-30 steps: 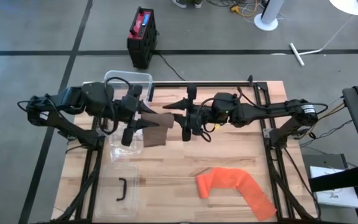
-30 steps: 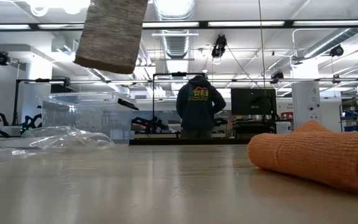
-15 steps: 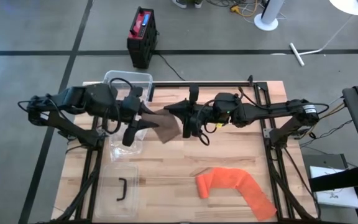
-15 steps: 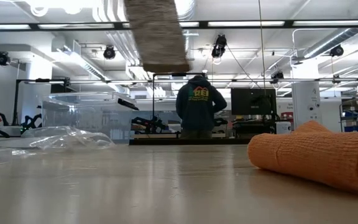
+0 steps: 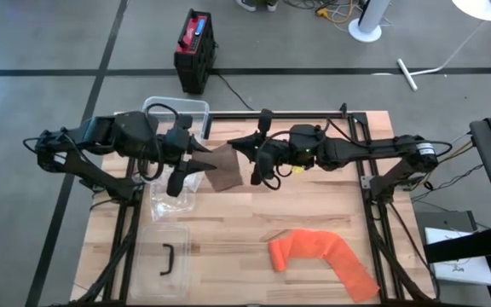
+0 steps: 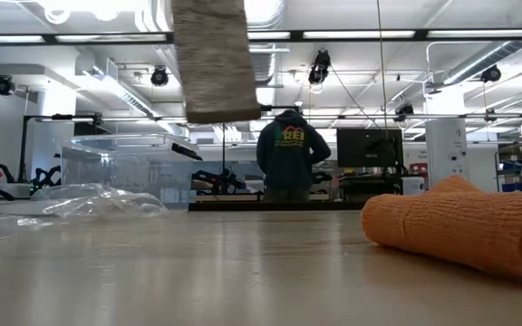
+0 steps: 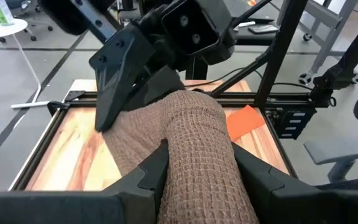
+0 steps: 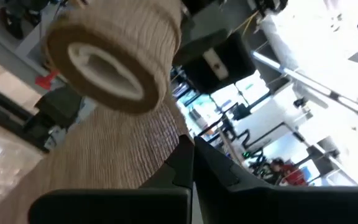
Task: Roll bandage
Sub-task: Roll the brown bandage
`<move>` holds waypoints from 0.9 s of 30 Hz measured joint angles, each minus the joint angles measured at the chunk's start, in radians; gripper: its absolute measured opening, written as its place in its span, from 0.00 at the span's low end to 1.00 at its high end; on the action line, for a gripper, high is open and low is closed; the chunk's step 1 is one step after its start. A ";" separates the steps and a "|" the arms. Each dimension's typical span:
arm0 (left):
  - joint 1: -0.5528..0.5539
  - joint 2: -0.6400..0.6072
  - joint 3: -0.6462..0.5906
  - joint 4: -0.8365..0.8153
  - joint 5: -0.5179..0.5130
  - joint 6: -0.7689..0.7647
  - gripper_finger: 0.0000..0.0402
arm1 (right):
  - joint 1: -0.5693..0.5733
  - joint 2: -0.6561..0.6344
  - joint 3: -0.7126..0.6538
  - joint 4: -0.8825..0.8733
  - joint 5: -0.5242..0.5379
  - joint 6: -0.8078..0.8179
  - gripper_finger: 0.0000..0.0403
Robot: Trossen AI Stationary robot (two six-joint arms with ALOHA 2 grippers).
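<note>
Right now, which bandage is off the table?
The brown bandage, held up between the two tools. The orange bandage lies on the table near the front right corner.

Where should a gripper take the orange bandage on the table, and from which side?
Grip the orange bandage at its end toward the table's middle, coming straight down from above. It lies thick and rounded, about as wide all the way toward the right near corner; that gives the fingers something to pinch, probably.

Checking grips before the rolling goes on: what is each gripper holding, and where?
The left gripper clamps the brown bandage at its rolled end; the right gripper is shut on its loose end.
</note>
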 joint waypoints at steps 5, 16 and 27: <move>0.000 0.000 0.000 -0.057 -0.104 0.014 0.29 | -0.011 -0.006 0.000 -0.055 0.013 0.063 0.00; -0.003 -0.002 -0.123 0.000 -0.195 0.192 0.29 | -0.004 -0.102 0.060 -0.356 -0.169 0.333 0.29; -0.004 -0.001 -0.266 0.211 -0.221 0.312 0.29 | -0.001 -0.022 0.059 -0.306 -0.236 0.413 0.21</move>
